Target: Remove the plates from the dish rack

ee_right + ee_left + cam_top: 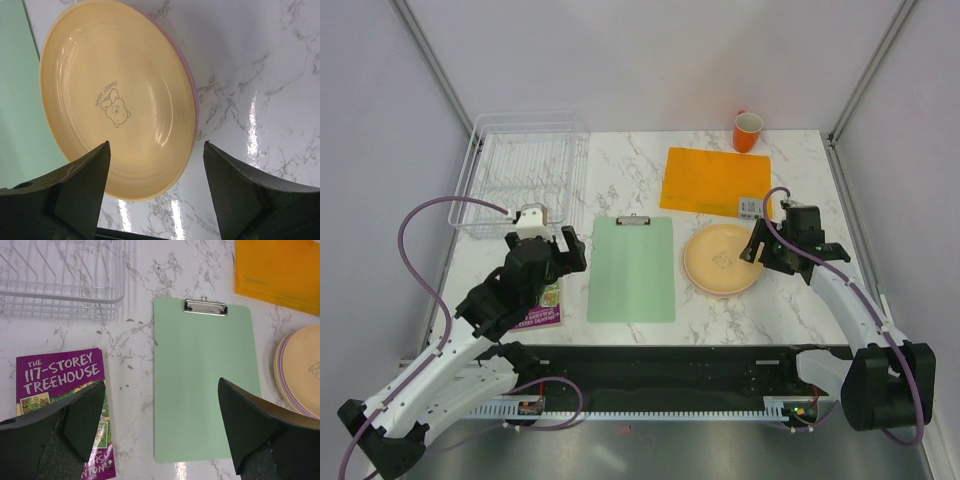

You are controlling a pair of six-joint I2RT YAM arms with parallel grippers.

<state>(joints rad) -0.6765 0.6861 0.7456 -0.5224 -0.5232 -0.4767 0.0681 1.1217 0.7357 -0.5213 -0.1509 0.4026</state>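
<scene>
Plates [723, 258] stacked on marble table [620, 160] just right of green clipboard [632, 270], yellow one on top, dish rack [525, 170] at far left, right gripper [156, 145] fingers apart over stack, left gripper [160, 385] fingers wide apart, holding nothing, above clipboard and book [60, 390]

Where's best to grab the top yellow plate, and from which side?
Take the yellow plate by its rim on the right-hand edge, coming in from the right with the right end effector. It lies flat and shallow atop the stack, so probably only the thin rim fits the jaws.
</scene>
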